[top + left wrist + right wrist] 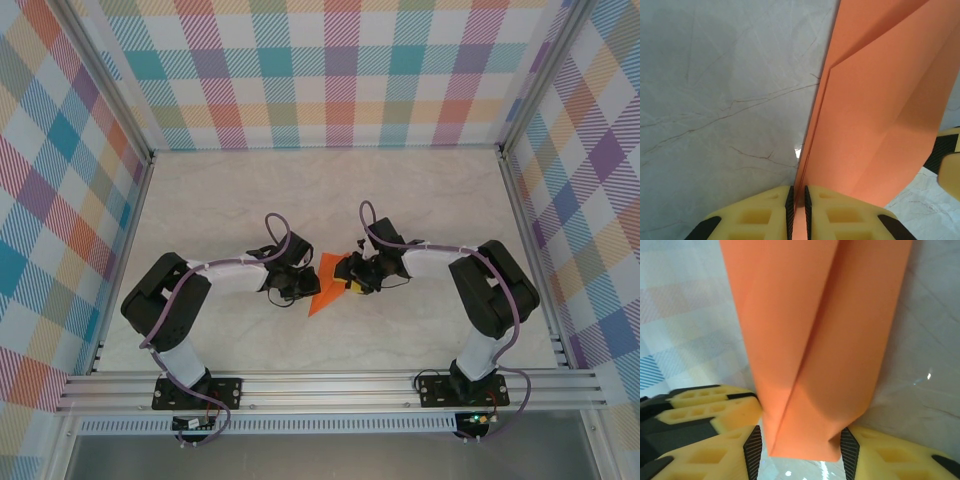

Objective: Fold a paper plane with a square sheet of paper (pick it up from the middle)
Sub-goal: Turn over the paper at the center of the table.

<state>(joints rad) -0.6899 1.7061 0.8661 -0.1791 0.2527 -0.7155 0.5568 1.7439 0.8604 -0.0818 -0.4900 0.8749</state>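
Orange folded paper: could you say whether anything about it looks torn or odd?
No tear shows. The bright-orange folded paper wedge, pinched by the left end effector, has its layers bulging apart between the fingers of the right end effector.

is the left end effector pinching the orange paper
Yes, the left end effector is shut on the edge of the folded orange paper.

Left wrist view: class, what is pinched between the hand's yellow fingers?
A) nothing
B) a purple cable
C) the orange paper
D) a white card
C: the fingers of the left hand press together on the folded orange paper, which runs out from between them.
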